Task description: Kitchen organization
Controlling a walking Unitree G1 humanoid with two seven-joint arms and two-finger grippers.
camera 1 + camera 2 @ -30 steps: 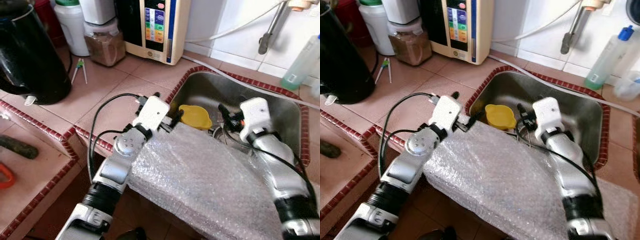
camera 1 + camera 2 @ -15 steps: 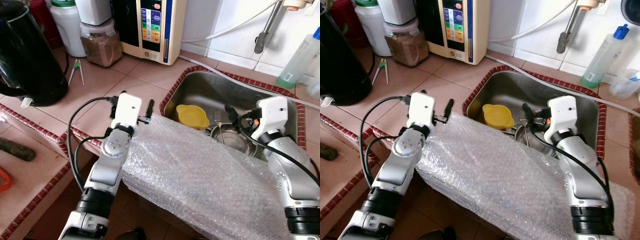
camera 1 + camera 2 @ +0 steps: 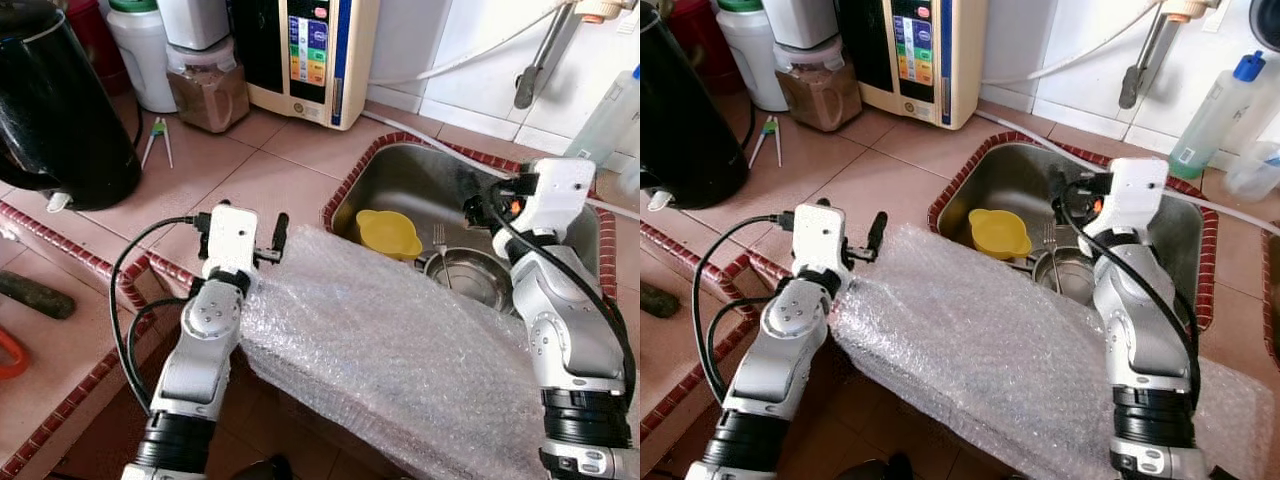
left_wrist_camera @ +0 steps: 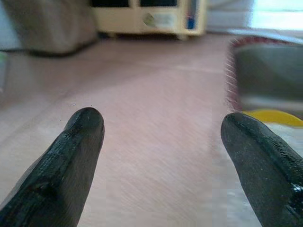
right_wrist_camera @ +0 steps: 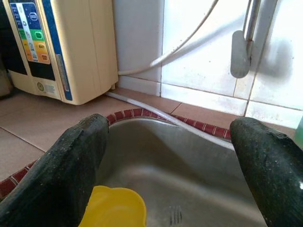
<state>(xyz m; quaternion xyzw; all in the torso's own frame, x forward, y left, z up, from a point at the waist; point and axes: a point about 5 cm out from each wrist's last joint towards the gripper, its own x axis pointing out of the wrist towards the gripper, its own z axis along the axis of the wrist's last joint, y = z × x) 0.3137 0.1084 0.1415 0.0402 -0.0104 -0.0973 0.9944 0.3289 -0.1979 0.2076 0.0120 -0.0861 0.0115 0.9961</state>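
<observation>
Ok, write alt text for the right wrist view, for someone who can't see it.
The right hand, its two black fingers spread open, hangs over a steel sink with a yellow bowl in it. Beyond stand a cream appliance, a white tiled wall and a hanging tap.

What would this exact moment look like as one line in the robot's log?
left gripper: open, above counter beside sink | right gripper: open, above sink | yellow bowl, metal bowl: in sink | bubble wrap: over sink's near edge
</observation>
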